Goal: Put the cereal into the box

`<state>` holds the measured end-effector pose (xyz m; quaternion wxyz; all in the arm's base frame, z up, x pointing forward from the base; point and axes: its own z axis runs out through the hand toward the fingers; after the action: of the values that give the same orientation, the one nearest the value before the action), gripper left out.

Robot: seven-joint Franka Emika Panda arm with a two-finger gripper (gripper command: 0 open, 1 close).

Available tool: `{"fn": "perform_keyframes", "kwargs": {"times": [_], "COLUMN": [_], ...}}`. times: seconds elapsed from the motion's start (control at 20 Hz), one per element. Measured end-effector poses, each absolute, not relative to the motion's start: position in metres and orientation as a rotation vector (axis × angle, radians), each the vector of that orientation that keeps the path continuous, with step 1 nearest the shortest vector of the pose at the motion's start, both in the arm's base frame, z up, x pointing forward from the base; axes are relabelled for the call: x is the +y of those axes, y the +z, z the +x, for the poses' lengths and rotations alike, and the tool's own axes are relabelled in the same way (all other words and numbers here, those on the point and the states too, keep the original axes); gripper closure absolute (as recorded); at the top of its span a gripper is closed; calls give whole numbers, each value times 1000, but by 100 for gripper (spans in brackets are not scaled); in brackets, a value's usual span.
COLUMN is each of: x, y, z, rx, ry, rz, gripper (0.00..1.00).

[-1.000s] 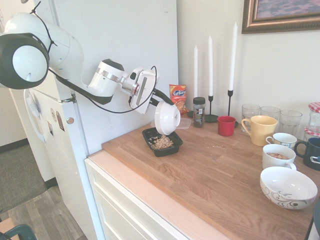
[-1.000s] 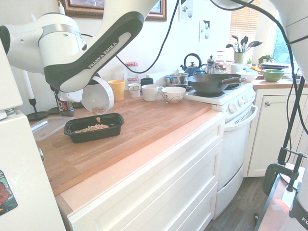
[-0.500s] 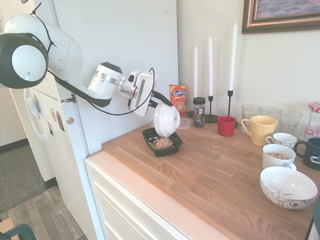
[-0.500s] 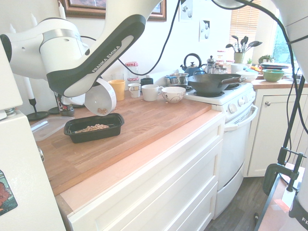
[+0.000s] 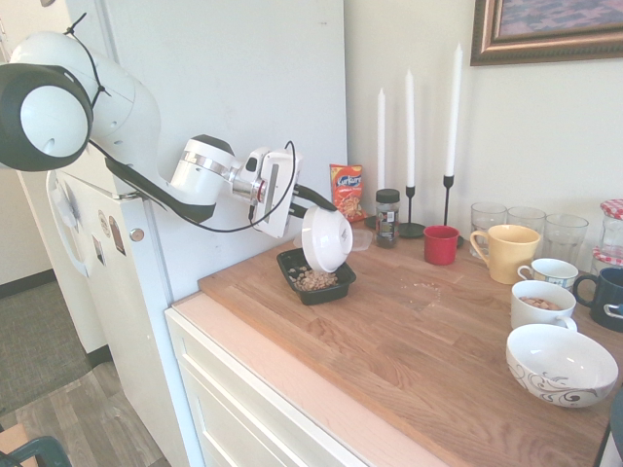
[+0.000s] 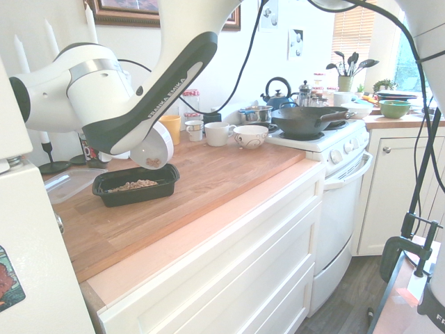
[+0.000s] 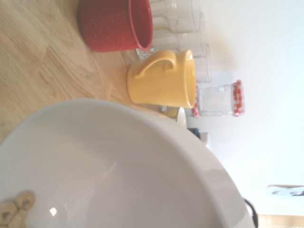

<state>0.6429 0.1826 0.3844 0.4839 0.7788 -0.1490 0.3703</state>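
My gripper (image 5: pixel 312 203) is shut on the rim of a white bowl (image 5: pixel 326 238), which it holds tipped on its side over the box (image 5: pixel 292 261), a shallow black tray near the counter's left end. Tan cereal (image 5: pixel 313 280) lies heaped inside the box (image 6: pixel 139 195). A few cereal pieces (image 6: pixel 153 162) cling to the low edge of the tilted bowl (image 6: pixel 156 145). In the wrist view the bowl (image 7: pixel 123 161) fills the lower left of the picture, with a few cereal pieces (image 7: pixel 16 209) at its edge. The arm hides the fingers in the second exterior view.
Behind the box stand an orange snack bag (image 5: pixel 346 190), a dark jar (image 5: pixel 387 216) and candlesticks (image 5: pixel 410 146). A red cup (image 5: pixel 440 244), yellow mug (image 5: pixel 506 251), glasses and bowls (image 5: pixel 560 363) crowd the right. A clear lid (image 6: pixel 69 182) lies beside the box. A fridge (image 5: pixel 107 263) borders the left.
The bowl has sunk a little closer to the box and tipped further. Fewer cereal pieces show in the bowl. The grip has not changed.
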Motion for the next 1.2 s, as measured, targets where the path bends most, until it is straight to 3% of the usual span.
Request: {"fn": "perform_keyframes", "kwargs": {"times": [0.65, 1.2], "x": [184, 132], "y": [367, 444], "z": [640, 684], "rx": [-336, -702], "ry": [908, 855], "rz": [1845, 2027], "gripper": [100, 100]}}
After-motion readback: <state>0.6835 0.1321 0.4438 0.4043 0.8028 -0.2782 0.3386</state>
